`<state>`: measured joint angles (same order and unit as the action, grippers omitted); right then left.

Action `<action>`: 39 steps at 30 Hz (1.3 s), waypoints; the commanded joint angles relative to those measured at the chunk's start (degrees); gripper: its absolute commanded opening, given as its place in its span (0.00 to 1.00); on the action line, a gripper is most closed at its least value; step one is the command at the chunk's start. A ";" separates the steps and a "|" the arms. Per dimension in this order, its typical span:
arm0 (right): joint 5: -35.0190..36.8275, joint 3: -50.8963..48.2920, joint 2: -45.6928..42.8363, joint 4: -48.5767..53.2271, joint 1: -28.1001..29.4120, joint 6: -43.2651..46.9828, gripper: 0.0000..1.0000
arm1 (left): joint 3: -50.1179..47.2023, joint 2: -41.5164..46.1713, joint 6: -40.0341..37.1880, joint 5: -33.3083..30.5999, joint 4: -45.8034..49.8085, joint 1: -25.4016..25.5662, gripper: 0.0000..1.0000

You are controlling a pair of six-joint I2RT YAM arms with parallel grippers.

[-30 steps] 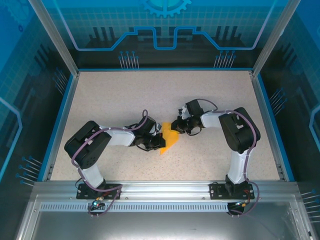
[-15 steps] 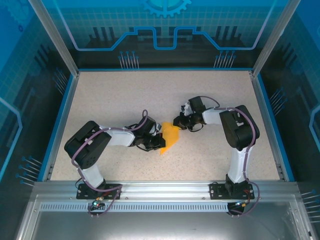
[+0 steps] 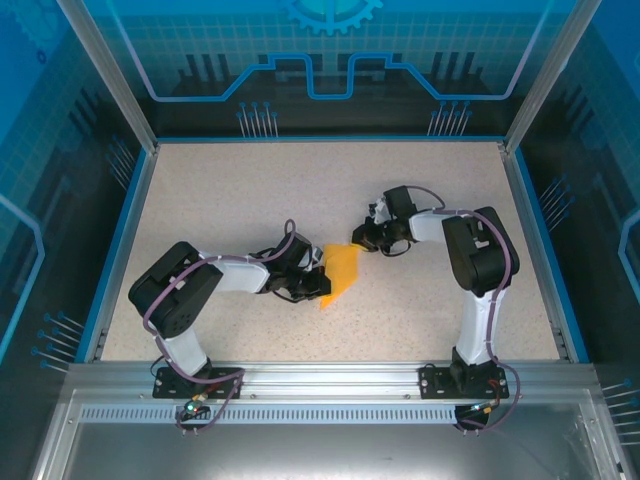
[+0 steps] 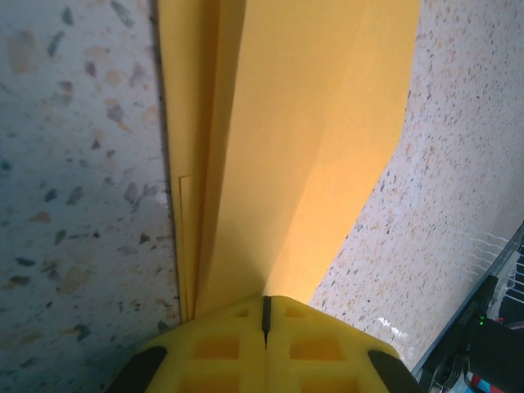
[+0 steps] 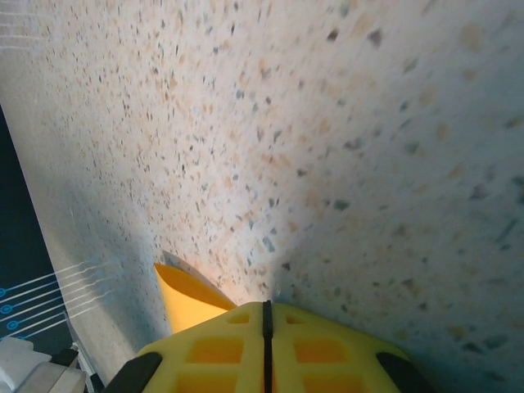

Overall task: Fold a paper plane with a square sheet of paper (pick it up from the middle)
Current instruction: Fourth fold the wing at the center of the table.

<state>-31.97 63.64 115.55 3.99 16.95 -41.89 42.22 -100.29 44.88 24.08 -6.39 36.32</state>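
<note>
Pinching the paper plane (image 4: 286,147), left gripper (image 4: 264,304) faces closed right gripper (image 5: 264,309).

Orange-yellow paper sheet (image 3: 341,272), folded lengthwise into overlapping layers, one side curling upward, on speckled table (image 3: 250,190)

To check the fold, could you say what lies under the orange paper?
Speckled table lies under the folded paper, whose edge the left end effector pinches. Anything between its layers is covered.

Top view bright, even — wrist views soft, close-up, shadowed at left edges.
</note>
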 commanded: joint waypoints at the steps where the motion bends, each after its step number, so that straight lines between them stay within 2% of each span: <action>1: 2.63 1.60 2.24 2.26 -1.67 1.63 0.08 | -3.72 -4.65 -1.45 -5.60 9.12 -0.11 0.00; 7: 1.97 2.76 -0.42 4.22 -1.97 2.24 0.08 | -3.46 -4.76 -1.46 -5.27 9.00 -0.10 0.00; 14: 2.09 1.11 -9.32 6.26 -1.59 2.96 0.10 | -3.13 -4.82 -1.46 -4.84 9.04 -0.10 0.00; 22: 1.84 -7.27 -15.19 0.61 4.54 -1.04 0.11 | -2.43 -4.63 -1.32 -4.32 9.07 -0.10 0.00; 27: 2.82 -11.81 -15.28 -4.07 10.07 -4.57 0.11 | -2.34 -4.21 -1.36 -4.38 9.33 -0.13 0.00; 32: 4.20 -12.90 -12.42 -5.65 13.24 -5.48 0.11 | -2.79 -4.54 -1.20 -4.21 8.74 -0.12 0.00; 35: 6.01 -14.65 -9.94 -6.35 13.44 -5.74 0.10 | -2.78 -4.77 -1.21 -4.22 8.77 -0.10 0.00; 39: 6.86 -13.64 -7.31 -6.15 10.83 -4.65 0.07 | -2.62 -5.19 -1.49 -4.45 8.98 -0.04 0.00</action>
<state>-27.59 50.46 106.45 -1.67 29.36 -46.63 42.28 -100.53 44.88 24.84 -6.48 36.10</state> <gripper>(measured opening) 0.075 0.061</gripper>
